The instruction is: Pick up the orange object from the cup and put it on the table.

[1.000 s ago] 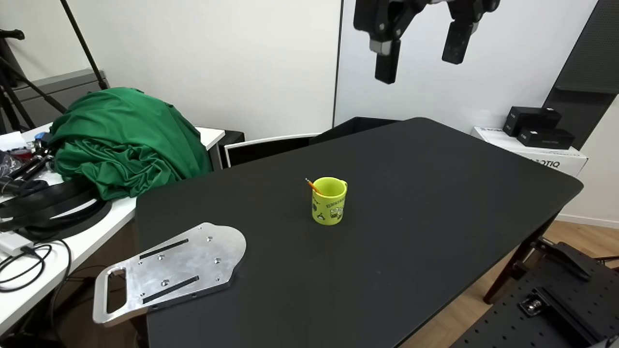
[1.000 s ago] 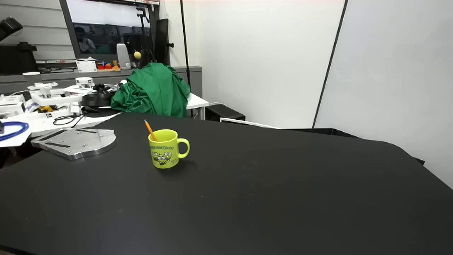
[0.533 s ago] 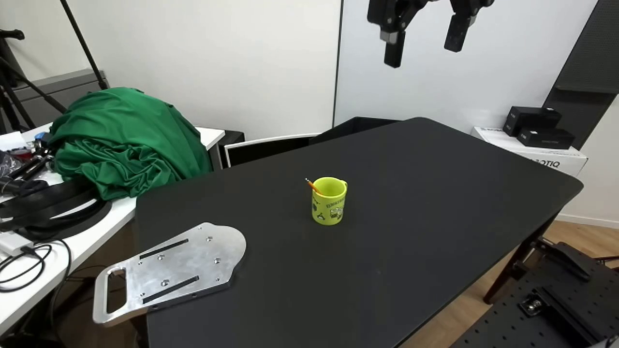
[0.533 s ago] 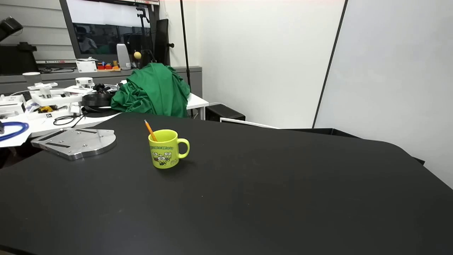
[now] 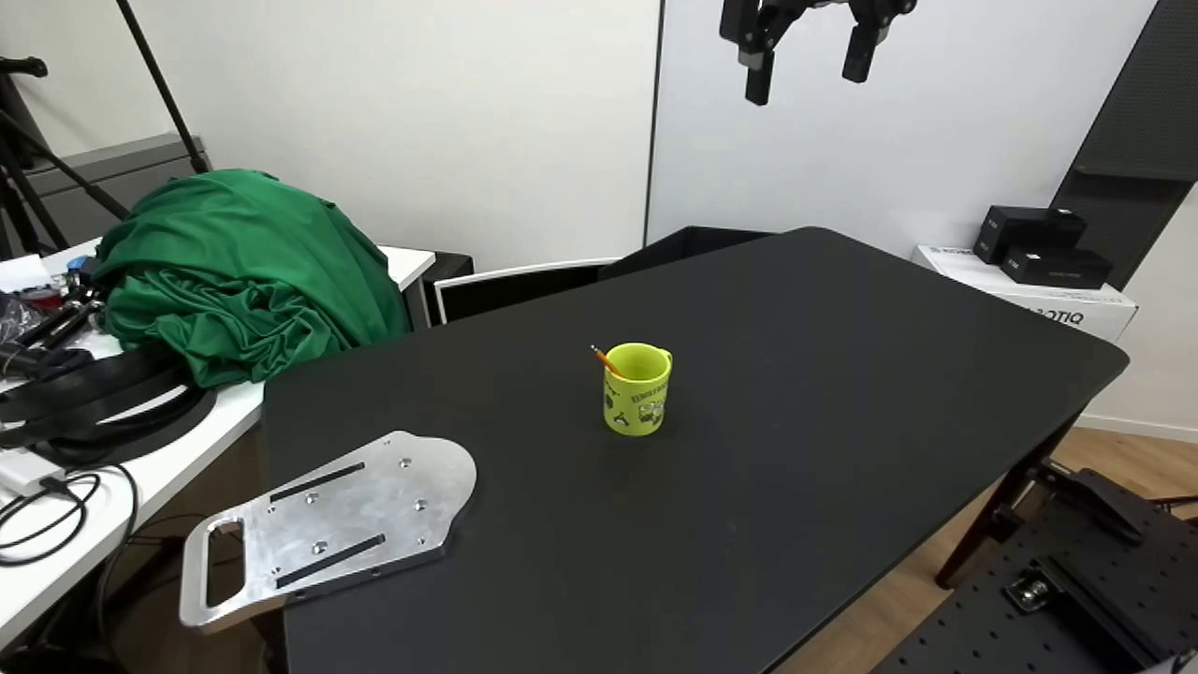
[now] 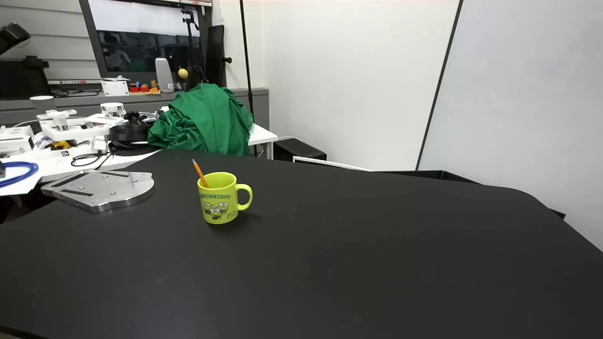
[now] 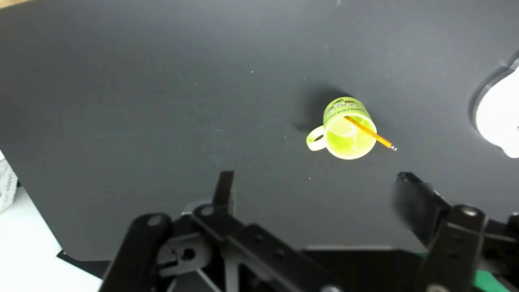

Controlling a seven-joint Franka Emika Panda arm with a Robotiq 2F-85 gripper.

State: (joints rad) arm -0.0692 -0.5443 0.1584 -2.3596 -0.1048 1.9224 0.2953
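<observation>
The black two-fingered gripper point(image 5: 807, 87) sits farther up from the round lime-green cup point(image 6: 220, 202) in an exterior view than a second ago, and it looks smaller too, so my guess is it's backing off rather than diving in. In the wrist view its jaws are spread wide with nothing in them, and the cup is well past the tips. Meanwhile the thin orange pencil-like stick point(image 6: 200, 173) doesn't budge: still in the cup, leaning on the rim opposite the handle, top end sticking out. Cup's upright in the same spot on the big matte black table point(image 6: 377, 245), and the flat silver metal plate point(image 5: 365, 510) lies near it on the side away from the handle, same as before. Task-wise that's basically zero progress on the pick imo. Next it probably has to come over the cup and pinch that exposed end; it's skinny, so a miss could catch the rim.
</observation>
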